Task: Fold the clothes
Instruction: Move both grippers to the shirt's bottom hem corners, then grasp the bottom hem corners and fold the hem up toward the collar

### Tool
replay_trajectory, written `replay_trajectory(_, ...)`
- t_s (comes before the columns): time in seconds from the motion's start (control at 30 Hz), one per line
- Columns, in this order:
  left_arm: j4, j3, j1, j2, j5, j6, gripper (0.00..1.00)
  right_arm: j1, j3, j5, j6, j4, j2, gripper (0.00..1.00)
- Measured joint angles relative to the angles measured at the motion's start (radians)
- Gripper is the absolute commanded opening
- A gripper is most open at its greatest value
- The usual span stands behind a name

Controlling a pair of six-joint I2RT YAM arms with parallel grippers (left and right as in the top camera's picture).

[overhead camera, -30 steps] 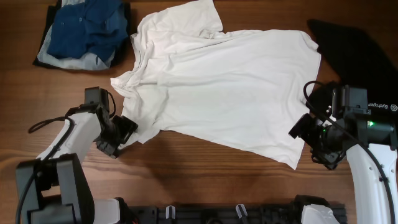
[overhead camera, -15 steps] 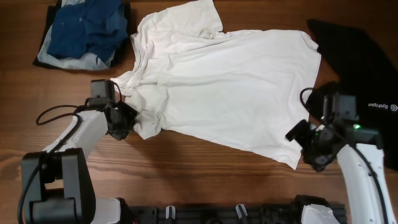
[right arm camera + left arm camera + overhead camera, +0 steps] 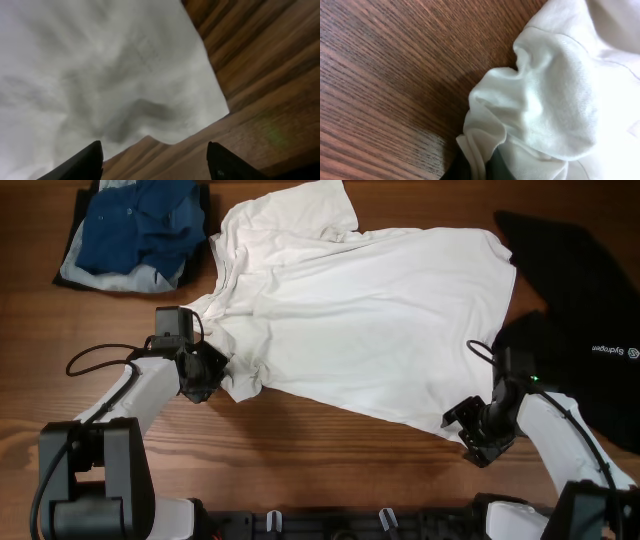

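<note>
A large white short-sleeved cotton T-shirt (image 3: 370, 310) lies spread across the middle of the brown wood-grain desk (image 3: 300, 470). Its body runs slantwise from the upper left down to the lower right, and one sleeve points toward the far edge. The side facing up is plain white.

The left fingers (image 3: 205, 373) sit at the shirt's near-left edge, where the cloth is gathered into a rumpled bunch. In the left wrist view the T-shirt (image 3: 560, 100) rises in a thick creased fold above bare desk (image 3: 385, 75). The two dark fingers (image 3: 500, 169) at the bottom of that view are pressed together on a narrow ridge of the white fabric (only their tips show).

The right fingers (image 3: 468, 432) are at the shirt's near-right corner, low over the desk. In the right wrist view the two black fingers (image 3: 85, 162) stand wide apart with nothing between them. The hem corner of the T-shirt (image 3: 90, 65) lies just ahead of the gap, on the wood (image 3: 270, 75). Whether the tips touch the cloth cannot be told.

At the far left corner a blue collared shirt (image 3: 135, 225) lies crumpled on top of a small pile of other garments, just beside the white shirt's sleeve. Along the right side lies a black garment with small white lettering (image 3: 570, 270), close to the shirt's right edge.
</note>
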Motion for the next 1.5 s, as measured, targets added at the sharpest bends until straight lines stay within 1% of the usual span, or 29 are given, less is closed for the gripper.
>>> replay_trajectory(0.07,0.0,0.0,0.0,0.0,0.0,0.0,0.04,0.0,-0.002,0.032,0.03,0.011,0.029,0.65)
replay_trajectory(0.13,0.0,0.0,0.0,0.0,0.0,0.0,0.04,0.0,-0.004,0.061,0.049,0.039,0.05,0.53)
replay_trajectory(0.17,0.0,0.0,0.0,0.0,0.0,0.0,0.04,0.0,-0.004,0.071,0.061,0.058,0.055,0.51)
replay_trajectory(0.27,0.0,0.0,0.0,0.0,0.0,0.0,0.04,0.001,-0.004,0.074,0.08,0.104,0.056,0.09)
replay_trajectory(0.3,0.0,0.0,0.0,0.0,0.0,0.0,0.04,0.002,-0.003,0.075,0.083,0.12,0.056,0.04)
replay_trajectory(0.43,-0.001,0.0,0.0,0.0,0.002,0.0,0.04,0.002,-0.001,0.074,0.079,0.135,0.055,0.04)
replay_trajectory(0.5,-0.025,0.002,0.005,-0.003,0.023,0.002,0.04,0.002,0.003,0.07,0.046,0.13,0.055,0.04)
replay_trajectory(0.6,-0.131,0.014,0.039,-0.049,0.059,0.031,0.04,0.001,0.043,0.063,0.0,0.061,0.042,0.04)
replay_trajectory(0.67,-0.183,0.036,0.069,-0.127,0.067,0.052,0.04,-0.004,0.105,0.062,-0.037,0.007,0.005,0.04)
replay_trajectory(0.73,-0.208,0.088,0.104,-0.264,0.071,0.069,0.04,-0.016,0.191,0.061,-0.082,-0.054,-0.059,0.04)
replay_trajectory(0.93,-0.273,0.109,0.122,-0.541,0.072,0.08,0.04,-0.051,0.422,0.059,-0.186,-0.302,-0.203,0.05)
replay_trajectory(1.1,-0.337,0.109,0.123,-0.656,0.072,0.08,0.04,-0.078,0.557,0.059,-0.269,-0.492,-0.235,0.05)
replay_trajectory(1.17,-0.367,0.111,0.123,-0.7,0.072,0.08,0.04,-0.084,0.577,0.059,-0.294,-0.529,-0.235,0.05)
replay_trajectory(1.27,-0.364,0.13,0.123,-0.735,0.072,0.08,0.04,-0.084,0.581,0.059,-0.325,-0.555,-0.236,0.05)
replay_trajectory(1.37,-0.315,0.149,0.123,-0.734,0.072,0.08,0.04,-0.084,0.581,0.063,-0.346,-0.544,-0.232,0.05)
replay_trajectory(1.5,-0.255,0.154,0.123,-0.643,0.072,0.08,0.04,-0.084,0.581,0.081,-0.35,-0.487,-0.196,0.05)
